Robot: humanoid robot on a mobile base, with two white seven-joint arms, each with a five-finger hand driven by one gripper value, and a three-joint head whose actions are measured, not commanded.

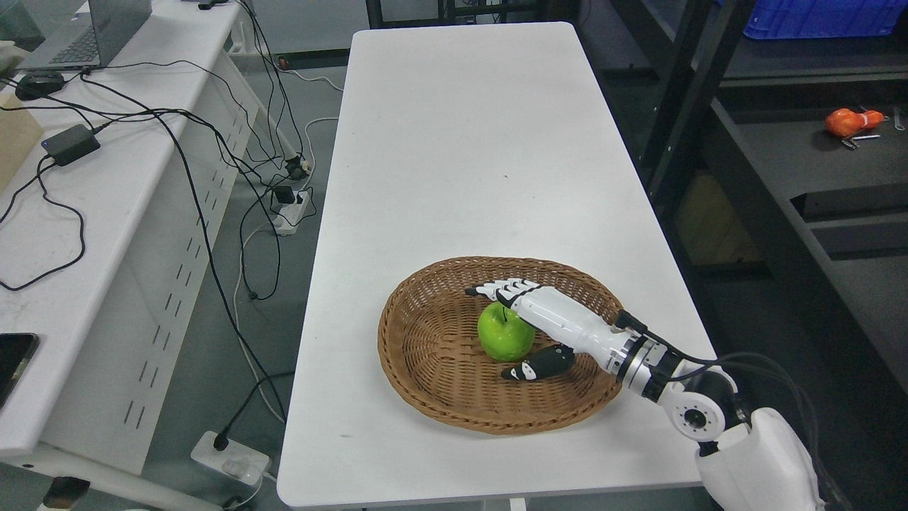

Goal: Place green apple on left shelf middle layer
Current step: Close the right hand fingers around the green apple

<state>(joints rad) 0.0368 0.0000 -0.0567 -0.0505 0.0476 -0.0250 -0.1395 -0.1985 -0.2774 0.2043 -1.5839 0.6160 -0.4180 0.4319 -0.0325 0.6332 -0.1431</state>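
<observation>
Right robot hand [528, 330] spread around green apple [505, 333] in wicker basket [418, 355]

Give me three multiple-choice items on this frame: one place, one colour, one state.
1. Where is the apple?
A. on the bare table
B. in the basket
C. on the dark shelf

2. What colour is the apple?
A. red
B. yellow
C. green

3. How is the right robot hand?
A. fingers extended around the apple, not closed
B. clenched far from the apple
C. lifting the apple above the table

Answers: 1 B, it sits inside the woven rim. 2 C, bright green skin. 3 A, fingers reach over it and the thumb lies below, with the apple resting in the basket.
</observation>
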